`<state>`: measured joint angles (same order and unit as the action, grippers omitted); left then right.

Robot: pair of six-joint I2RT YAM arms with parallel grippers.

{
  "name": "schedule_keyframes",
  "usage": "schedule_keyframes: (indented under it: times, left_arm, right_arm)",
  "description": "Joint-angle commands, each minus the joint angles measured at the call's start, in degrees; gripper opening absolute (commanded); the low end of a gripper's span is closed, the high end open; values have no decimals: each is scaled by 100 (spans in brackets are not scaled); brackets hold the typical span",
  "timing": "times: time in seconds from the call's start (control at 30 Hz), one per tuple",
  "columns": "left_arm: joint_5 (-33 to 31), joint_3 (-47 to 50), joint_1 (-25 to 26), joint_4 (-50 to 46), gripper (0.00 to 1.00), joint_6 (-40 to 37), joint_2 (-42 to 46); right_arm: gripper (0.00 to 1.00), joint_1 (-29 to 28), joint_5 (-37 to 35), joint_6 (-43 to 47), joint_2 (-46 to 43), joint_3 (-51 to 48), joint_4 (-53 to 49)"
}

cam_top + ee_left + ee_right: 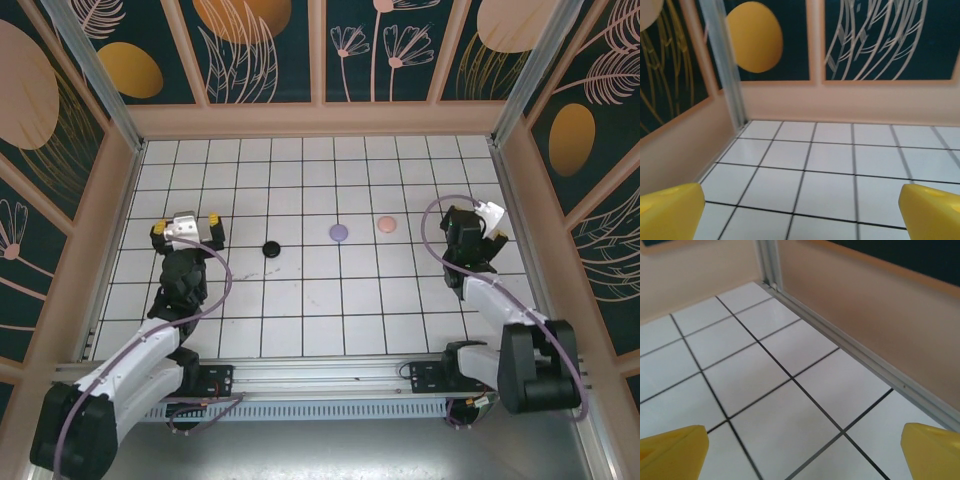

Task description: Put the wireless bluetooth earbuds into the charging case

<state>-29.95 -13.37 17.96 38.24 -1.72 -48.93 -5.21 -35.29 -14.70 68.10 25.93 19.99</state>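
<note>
Three round, coin-like charging cases lie shut in a row on the white grid floor: a black case (271, 248), a lilac case (338, 232) and a pink case (386, 225). The wireless bluetooth earbuds are out of view. My left gripper (186, 224) hovers left of the black case, open, with bare tiles between its yellow fingertips (670, 210). My right gripper (492, 222) hovers right of the pink case near the right wall, also open and holding nothing; its yellow fingertips (932, 450) frame bare tiles. Both grippers (800, 212) (802, 452) stand apart from all the cases.
Peach walls (320, 120) with dark floral panels enclose the floor on three sides. An aluminium rail (865, 360) runs along the right wall's foot close to my right gripper. A metal corner post (727, 75) rises ahead of my left gripper.
</note>
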Motion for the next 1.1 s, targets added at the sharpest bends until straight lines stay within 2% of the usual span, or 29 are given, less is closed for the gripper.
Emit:
schedule_keyframes:
  times: [0.0, 0.2, 0.23, 0.33, 0.37, 0.4, 0.57, 0.67, 0.73, 0.77, 0.8, 0.83, 0.93, 1.07]
  left_arm:
    - [265, 259, -248, 926, 99, -201, -389]
    - [621, 835, -561, 3087, 99, -133, -1682]
    - [732, 855, -620, 3455, 99, -103, -2004]
    - [1133, 755, -751, 3976, 99, -167, -2656]
    - [1305, 717, -805, 4048, 99, -201, -2797]
    - [1424, 662, -863, 3990, 99, -174, -2890]
    - [2209, 697, -1378, 4377, 99, 177, -3354]
    - [2377, 608, -1437, 4699, 99, 184, -3832]
    - [2512, 314, -1549, 4035, 99, 258, -3763]
    - [2618, 225, -1612, 3932, 99, 306, -3809]
    - [2706, 145, -1668, 3752, 99, 352, -3800]
    - [2813, 83, -1744, 3668, 99, 404, -3817]
    - [2727, -69, -1819, 3430, 99, 587, -3873]
    - [2693, -105, -1857, 3373, 99, 611, -3879]
  right_arm:
    - [99, 54, 67, 218, 450, -194, 1537]
    - [99, 55, 283, 770, 1377, -713, 3476]
    - [99, 42, 403, 843, 1406, -702, 3545]
    - [99, 85, 792, 1046, 1595, -992, 4367]
    - [99, 89, 871, 1168, 1684, -1149, 4835]
    - [99, 97, 1051, 1124, 1614, -1129, 4645]
    - [99, 183, 1817, 1356, 1625, -1423, 5208]
    - [99, 228, 2127, 1412, 1647, -1603, 5554]
    - [98, 273, 2344, 1429, 1828, -1689, 5783]
    - [98, 275, 2329, 1506, 2144, -1772, 6347]
    - [98, 270, 2320, 1495, 2141, -1732, 6340]
    - [98, 330, 2511, 1391, 1950, -1512, 5567]
    - [99, 716, 3125, 1174, 1989, -1328, 5216]
    - [99, 637, 2950, 1219, 2000, -1341, 5280]
